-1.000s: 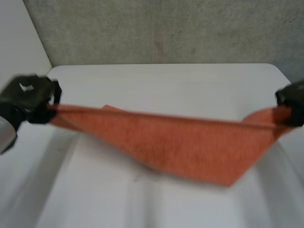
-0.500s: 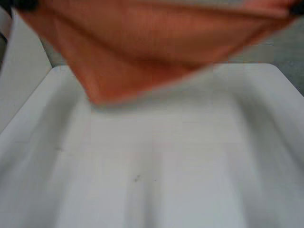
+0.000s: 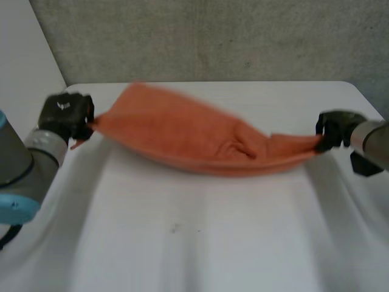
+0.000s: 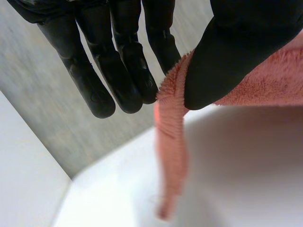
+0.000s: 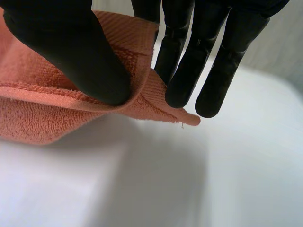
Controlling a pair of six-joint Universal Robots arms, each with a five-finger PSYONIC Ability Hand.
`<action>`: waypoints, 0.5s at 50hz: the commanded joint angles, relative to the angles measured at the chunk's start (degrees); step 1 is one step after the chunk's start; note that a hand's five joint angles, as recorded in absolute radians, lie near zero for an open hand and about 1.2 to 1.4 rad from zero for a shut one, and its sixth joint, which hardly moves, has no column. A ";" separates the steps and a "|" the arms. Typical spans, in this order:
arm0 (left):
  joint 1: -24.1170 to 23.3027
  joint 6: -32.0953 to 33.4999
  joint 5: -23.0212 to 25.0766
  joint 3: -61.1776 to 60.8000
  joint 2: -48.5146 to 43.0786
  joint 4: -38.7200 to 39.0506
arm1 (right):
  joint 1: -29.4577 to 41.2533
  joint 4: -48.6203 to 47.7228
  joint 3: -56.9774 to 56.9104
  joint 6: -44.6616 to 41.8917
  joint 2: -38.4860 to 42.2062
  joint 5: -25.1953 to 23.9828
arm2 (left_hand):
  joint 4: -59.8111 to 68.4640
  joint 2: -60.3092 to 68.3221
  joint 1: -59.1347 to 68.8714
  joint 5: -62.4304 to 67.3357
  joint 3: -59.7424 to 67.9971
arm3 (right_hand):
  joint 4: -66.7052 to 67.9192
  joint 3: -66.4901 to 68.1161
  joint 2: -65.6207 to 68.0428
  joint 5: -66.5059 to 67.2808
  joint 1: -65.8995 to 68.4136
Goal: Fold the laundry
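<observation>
Orange towel [image 3: 194, 137] pinched by fingers [image 5: 182, 71], thumb: left hand [image 3: 64, 114], right hand [image 3: 333, 126].

Plain orange towel [image 3: 194, 137], white table [image 3: 200, 243], grey wall [image 3: 213, 36]

The left hand [image 4: 118, 56] is covering one end corner of the towel [image 3: 194, 143] with its thumb [image 4: 236, 52]. The right hand [image 5: 203, 56] is covering the opposite corner likewise. The towel's hanging tip is blurring.
</observation>
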 commanded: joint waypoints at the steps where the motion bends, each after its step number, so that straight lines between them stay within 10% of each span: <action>1: -0.34 0.02 1.46 -6.27 1.26 0.97 | -0.41 -0.38 3.71 -0.04 3.08 -0.26 | 11.52 11.33 14.89 14.80 11.62 | 10.52 10.90 11.40 12.35 24.21; 7: -0.52 0.02 2.07 -6.54 6.88 0.36 | -0.50 0.06 3.97 -0.21 2.38 -0.09 | 11.52 11.33 14.89 14.80 11.62 | -18.25 -17.87 -17.38 -16.42 -4.56; 8: -0.52 -0.15 1.99 -6.54 7.67 0.27 | -0.59 0.58 4.15 -0.21 1.68 0.00 | 11.52 11.33 14.89 14.80 11.62 | -50.56 -50.18 -49.68 -48.73 -36.87; 9: -0.60 -0.15 2.07 -6.54 8.46 0.18 | -0.59 0.85 4.23 -0.21 1.07 0.00 | 11.52 11.33 14.89 14.80 11.62 | -55.71 -55.33 -54.84 -53.88 -42.02; 25: -6.14 -0.59 2.86 -1.62 21.83 -3.15 | -3.40 0.76 13.19 -1.62 -20.99 -7.63 | 11.52 11.33 14.89 14.80 11.62 | -58.37 -57.99 -57.49 -56.54 -44.68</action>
